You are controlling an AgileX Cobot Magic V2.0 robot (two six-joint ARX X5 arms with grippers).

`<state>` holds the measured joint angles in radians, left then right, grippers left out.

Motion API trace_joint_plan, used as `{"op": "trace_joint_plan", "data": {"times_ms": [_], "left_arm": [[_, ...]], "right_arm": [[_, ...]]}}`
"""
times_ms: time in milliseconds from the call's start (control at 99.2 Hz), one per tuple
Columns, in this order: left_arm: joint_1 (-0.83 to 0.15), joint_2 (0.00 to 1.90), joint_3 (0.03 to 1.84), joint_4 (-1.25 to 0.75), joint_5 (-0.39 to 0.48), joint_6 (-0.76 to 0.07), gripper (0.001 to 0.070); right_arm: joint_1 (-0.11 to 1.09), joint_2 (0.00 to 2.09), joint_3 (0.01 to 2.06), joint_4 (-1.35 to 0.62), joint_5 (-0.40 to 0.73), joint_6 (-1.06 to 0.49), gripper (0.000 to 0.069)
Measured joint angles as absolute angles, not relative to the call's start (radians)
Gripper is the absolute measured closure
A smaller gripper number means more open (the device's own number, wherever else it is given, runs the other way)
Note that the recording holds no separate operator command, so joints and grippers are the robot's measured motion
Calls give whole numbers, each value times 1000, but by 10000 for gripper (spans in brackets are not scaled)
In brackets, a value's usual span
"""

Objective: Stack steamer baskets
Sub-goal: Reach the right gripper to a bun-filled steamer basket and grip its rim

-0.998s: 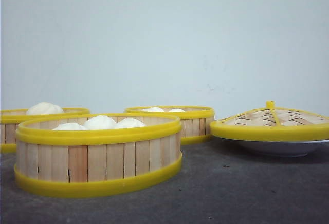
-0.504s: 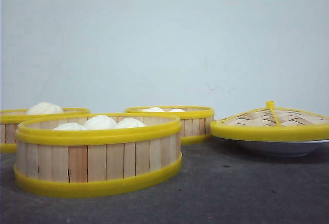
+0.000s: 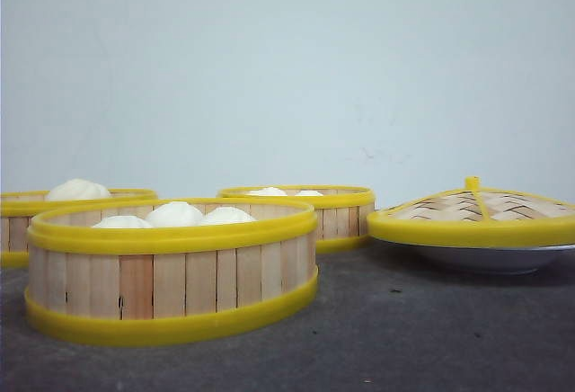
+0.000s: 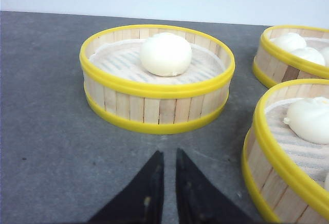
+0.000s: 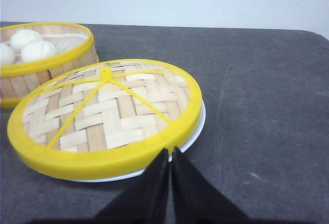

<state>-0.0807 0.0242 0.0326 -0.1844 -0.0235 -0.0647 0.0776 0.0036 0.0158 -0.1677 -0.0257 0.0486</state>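
My left pincer (image 4: 165, 158) has its black fingers nearly together, just a thin gap, gripping nothing. My right pincer (image 5: 170, 154) is pressed closed, empty too.

Three steamer baskets (image 3: 171, 271) left; lid (image 3: 474, 217) on plate (image 3: 490, 258) right.

Before me three steamer baskets (image 3: 171, 271) sit apart on the dark table (image 3: 404, 338), each holding white buns (image 3: 175, 214). To my right a woven lid (image 3: 474, 217) rests on a white plate (image 3: 490, 258).
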Motion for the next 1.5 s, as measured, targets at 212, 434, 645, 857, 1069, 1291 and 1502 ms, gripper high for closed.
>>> {"op": "trace_joint_plan", "data": {"times_ms": [212, 434, 645, 857, 1069, 1291, 1502], "left_arm": [[-81, 24, 33, -184, -23, -65, 695], [-81, 24, 33, -170, -20, -114, 695], [-81, 52, 156, -192, -9, -304, 695], [-81, 233, 476, -348, 3, -301, 695], [-81, 509, 744, -559, 60, -178, 695], [-81, 701, 816, -619, 59, -84, 695], [-81, 741, 816, -630, 60, -67, 685]], "right_arm": [[78, 4, 16, -149, -26, 49, 685], [78, 3, 17, -68, -76, 115, 685], [78, 57, 215, -134, -78, 261, 685], [78, 295, 606, -354, -78, 236, 685], [78, 577, 868, -594, -78, 149, 685], [78, 764, 880, -694, -78, 109, 685], [78, 814, 879, -720, -78, 100, 668]]}}
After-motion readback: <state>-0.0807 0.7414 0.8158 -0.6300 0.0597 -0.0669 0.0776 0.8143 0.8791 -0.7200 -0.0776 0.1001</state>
